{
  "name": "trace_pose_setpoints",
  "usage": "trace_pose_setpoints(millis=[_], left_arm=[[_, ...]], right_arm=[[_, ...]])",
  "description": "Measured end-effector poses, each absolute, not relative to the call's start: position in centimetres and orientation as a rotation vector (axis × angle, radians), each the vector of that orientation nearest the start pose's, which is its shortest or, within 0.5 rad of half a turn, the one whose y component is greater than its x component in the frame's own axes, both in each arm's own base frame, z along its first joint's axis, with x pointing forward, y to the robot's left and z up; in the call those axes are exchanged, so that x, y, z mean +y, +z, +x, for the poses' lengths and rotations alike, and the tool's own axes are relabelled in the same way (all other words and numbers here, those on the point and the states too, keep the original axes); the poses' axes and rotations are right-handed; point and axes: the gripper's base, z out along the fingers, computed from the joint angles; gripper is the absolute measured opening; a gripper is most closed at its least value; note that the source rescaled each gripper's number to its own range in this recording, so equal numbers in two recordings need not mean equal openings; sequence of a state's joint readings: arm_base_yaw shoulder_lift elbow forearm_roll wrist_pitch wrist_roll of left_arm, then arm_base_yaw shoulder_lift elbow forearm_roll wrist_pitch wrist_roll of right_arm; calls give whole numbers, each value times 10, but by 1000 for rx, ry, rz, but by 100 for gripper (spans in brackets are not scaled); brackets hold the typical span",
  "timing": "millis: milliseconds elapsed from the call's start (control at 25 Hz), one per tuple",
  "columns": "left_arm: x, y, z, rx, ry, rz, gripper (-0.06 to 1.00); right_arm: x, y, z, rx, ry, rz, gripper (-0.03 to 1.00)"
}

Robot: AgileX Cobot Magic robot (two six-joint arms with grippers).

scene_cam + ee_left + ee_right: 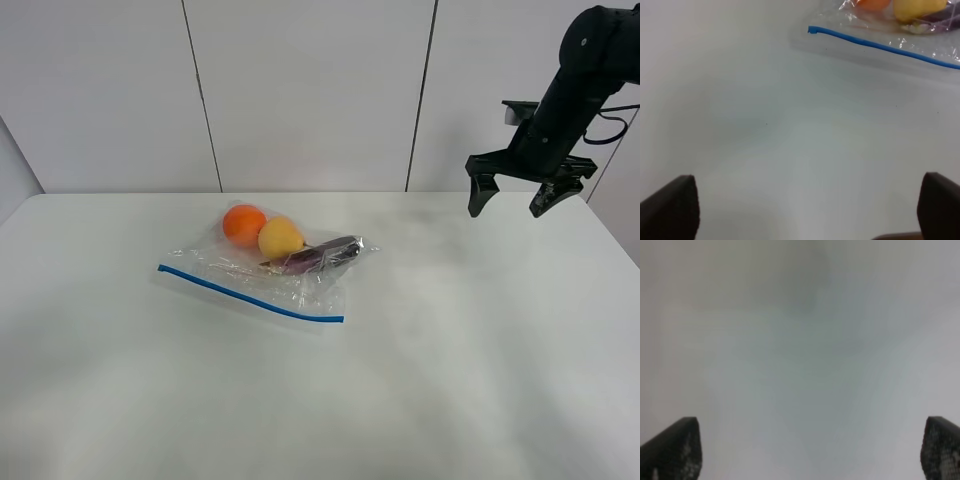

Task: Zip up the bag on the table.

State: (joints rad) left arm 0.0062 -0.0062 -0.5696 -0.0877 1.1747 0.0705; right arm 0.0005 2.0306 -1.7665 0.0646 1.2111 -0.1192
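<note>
The bag (pixel 275 265) lies flat on the table (pixel 450 380), left of centre: clear crinkly plastic with a blue zipper strip (pixel 250 294) along its near edge, holding an orange, a yellow and a dark purple item. My right gripper (pixel 512 205) hangs open above the table's far right, well apart from the bag; its wrist view shows only blurred white surface between its fingertips (pixel 675 447). The left arm is outside the high view. My left gripper (pixel 810 212) is open over bare table, with the zipper strip (pixel 880 46) and a corner of the bag (pixel 900 20) some way ahead of it.
White wall panels stand behind the table's far edge (pixel 320 193). The black right arm (pixel 585 70) reaches in from the upper right corner.
</note>
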Motion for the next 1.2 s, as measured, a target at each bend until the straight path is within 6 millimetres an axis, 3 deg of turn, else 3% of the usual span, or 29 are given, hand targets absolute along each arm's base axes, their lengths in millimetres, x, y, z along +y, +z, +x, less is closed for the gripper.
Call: trace_pose_setpoints(millis=[240,480,800,1000,1200], left_arm=[[-7,287,-19,2078,-58,81,100],[-7,287,-19,2078,-58,81,100],[-8,287,-19,2078,-58,81,100],[-8,287,-19,2078,-58,81,100],[-8,287,-19,2078,-58,81,100]], right_arm=[[-5,266,403,2941,52,-118,97],[-7,286,347,2949,48,-105,97],[-2,311,233,2885,61,-100,97],[0,301,155,2817,53,-100,97],[2,279,101,2597,29,-88,97]])
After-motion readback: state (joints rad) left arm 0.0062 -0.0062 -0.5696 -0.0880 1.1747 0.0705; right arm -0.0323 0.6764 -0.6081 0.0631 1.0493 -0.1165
